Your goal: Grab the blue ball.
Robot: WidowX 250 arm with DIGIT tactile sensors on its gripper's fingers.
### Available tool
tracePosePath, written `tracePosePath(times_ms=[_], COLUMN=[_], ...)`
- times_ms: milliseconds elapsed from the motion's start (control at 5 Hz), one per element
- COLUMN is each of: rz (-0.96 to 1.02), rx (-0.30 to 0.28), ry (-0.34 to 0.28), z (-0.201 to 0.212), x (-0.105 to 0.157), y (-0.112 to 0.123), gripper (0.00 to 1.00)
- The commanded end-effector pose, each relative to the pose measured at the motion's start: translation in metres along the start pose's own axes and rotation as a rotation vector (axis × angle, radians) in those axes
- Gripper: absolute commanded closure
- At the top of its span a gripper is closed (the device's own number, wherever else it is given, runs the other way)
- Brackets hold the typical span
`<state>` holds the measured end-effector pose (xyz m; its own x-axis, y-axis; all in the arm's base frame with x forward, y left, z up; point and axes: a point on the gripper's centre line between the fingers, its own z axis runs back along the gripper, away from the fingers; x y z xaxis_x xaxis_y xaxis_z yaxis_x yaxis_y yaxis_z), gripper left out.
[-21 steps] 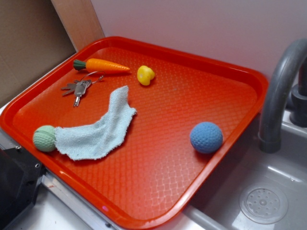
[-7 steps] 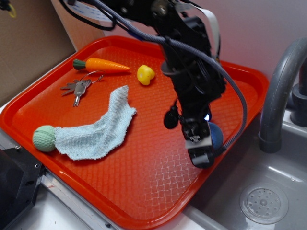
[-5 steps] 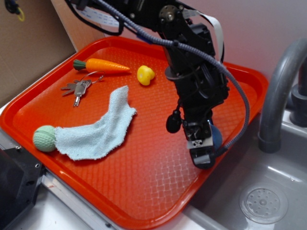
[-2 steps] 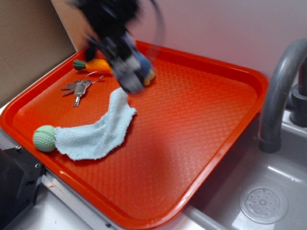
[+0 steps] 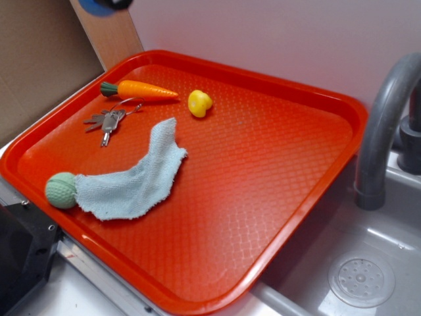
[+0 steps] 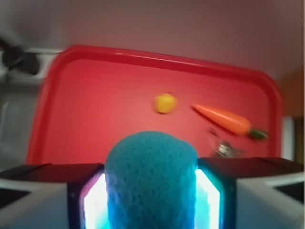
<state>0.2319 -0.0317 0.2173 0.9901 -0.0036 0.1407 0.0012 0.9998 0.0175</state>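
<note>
The claw (image 6: 150, 200) is squeezed tight on the blue ball (image 6: 150, 179). In the wrist view the ball sits right between the two fingers (image 6: 93, 198), one on each side, and it fills the gap. The ball looks a bit squashed, so I think the hold is firm. In the outside view only a bit of blue shows at the very top edge, up high and away from everything else.

The red tray (image 5: 342, 108) is the biggest thing below, and the spot on it near the grey tap (image 5: 381, 125) is bare. On the tray lie the pale blue cloth (image 5: 135, 178), the toy carrot (image 5: 141, 90), the keys (image 5: 108, 122), the green ball (image 5: 61, 190) touching the cloth's end, and the small yellow toy (image 5: 199, 103).

To do this step well, I think the claw should keep its squeeze the same and hold the ball up steady. It should not wiggle or tip, because a round ball can pop out sideways. If it slips, it could drop and roll off the tray.
</note>
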Motion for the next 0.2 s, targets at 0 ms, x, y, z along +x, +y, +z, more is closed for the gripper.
tracePosePath(times_ms=[0], rz=[0.031], rx=[0.029], ry=[0.021], z=[0.0032], x=[0.0013], y=[-0.0254], gripper=[1.0])
